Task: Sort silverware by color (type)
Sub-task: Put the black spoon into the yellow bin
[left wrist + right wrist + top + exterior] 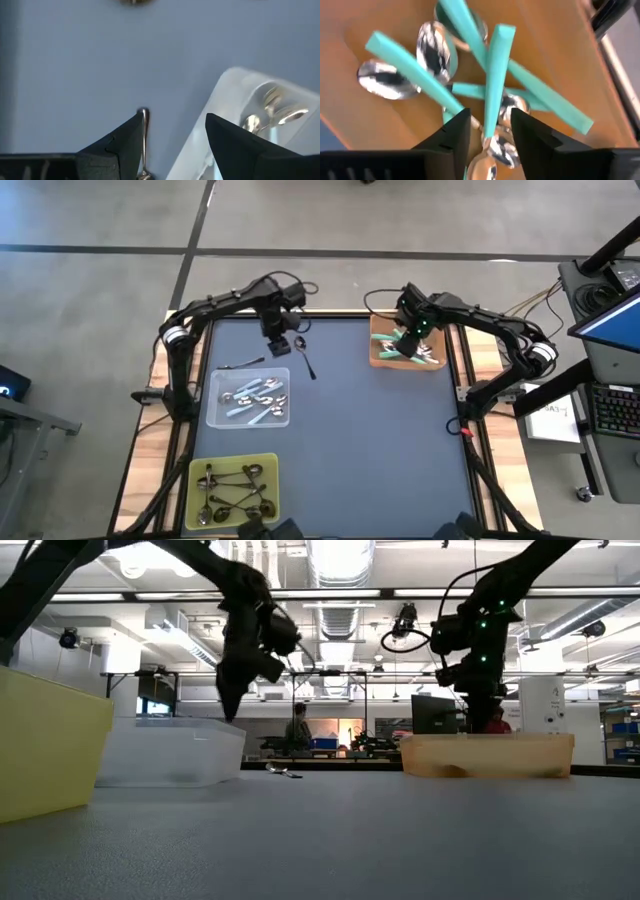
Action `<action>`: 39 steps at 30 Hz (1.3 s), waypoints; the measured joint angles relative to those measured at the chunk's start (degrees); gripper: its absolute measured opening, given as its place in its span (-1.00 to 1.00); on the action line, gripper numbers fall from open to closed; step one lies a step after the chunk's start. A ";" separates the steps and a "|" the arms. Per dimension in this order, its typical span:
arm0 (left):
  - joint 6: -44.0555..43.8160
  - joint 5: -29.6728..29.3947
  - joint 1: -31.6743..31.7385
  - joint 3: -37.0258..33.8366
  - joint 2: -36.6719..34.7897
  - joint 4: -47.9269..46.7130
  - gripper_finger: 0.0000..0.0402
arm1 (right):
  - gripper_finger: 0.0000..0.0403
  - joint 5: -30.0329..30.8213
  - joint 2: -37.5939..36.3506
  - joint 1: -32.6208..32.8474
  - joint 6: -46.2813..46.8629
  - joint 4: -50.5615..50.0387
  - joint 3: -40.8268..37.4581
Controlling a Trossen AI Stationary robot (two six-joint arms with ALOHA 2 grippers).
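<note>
My left gripper [278,346] hangs open, pointing down, above the table just past the far edge of the clear tray [214,416]. That tray holds several pale-blue-handled spoons [255,398]. A dark metal spoon's thin handle [144,131] lies on the table below, close by one finger's inner edge. My right gripper [490,113] stands open over the orange tray [377,360]. A teal-handled spoon [494,75] lies between its fingers on several other teal spoons [415,70].
Two dark metal spoons [304,360] [240,363] lie loose on the blue table top near the clear tray. A yellow tray [196,472] with several dark metal spoons stands at the near left. The table's middle and right stretch bare [380,450].
</note>
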 joint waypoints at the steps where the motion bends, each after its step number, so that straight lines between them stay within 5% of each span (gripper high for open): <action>1: 0.08 -0.07 0.09 -1.65 0.00 0.58 -0.04 | -0.31 0.02 0.00 0.00 0.21 0.73 0.00; 21: -1.72 -11.06 0.81 -23.81 0.04 9.69 -0.04 | -0.15 -0.05 -0.02 0.00 -0.18 10.09 0.74; 32: -5.56 -15.11 1.43 -25.87 -0.29 13.82 -0.05 | -0.15 -0.09 -0.02 0.00 -0.23 13.16 0.76; 39: -12.56 -14.91 1.41 -24.96 0.10 13.06 -0.30 | -0.15 -0.09 -0.02 0.00 -0.21 12.99 0.74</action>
